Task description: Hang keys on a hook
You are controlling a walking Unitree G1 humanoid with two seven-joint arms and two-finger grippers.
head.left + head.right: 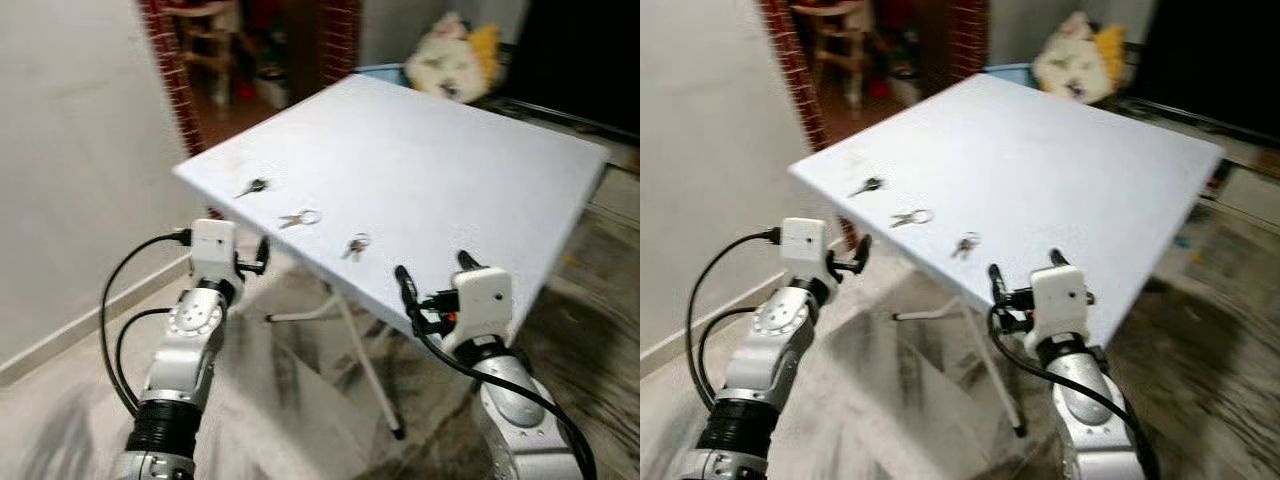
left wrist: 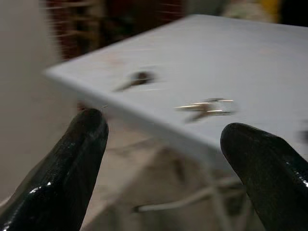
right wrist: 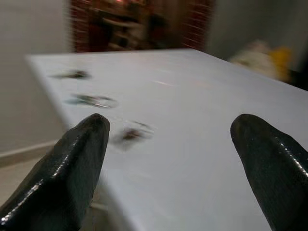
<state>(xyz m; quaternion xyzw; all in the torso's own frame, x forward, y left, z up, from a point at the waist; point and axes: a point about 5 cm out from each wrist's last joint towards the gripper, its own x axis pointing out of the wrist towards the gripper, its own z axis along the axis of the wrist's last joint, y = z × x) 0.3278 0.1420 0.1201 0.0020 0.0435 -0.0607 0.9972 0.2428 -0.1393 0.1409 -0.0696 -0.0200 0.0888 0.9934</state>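
- Nothing is done yet: your three key sets [image 1: 299, 218] lie untouched on the table [image 1: 440, 170], at twelve o'clock from the grippers.
- Left gripper [image 1: 250, 262] and right gripper [image 1: 436, 276] hover spread and empty at its near edge.
- You have grasping, then hanging, left.

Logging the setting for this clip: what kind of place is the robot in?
Most likely a room in a home. A white folding table with three sets of keys along its near edge stands on a marble-patterned floor, cushions lie behind it, and a brick-framed doorway opens onto wooden furniture.

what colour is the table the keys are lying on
The table is plain white, clearest in the left eye view, with the keys near its front edge.
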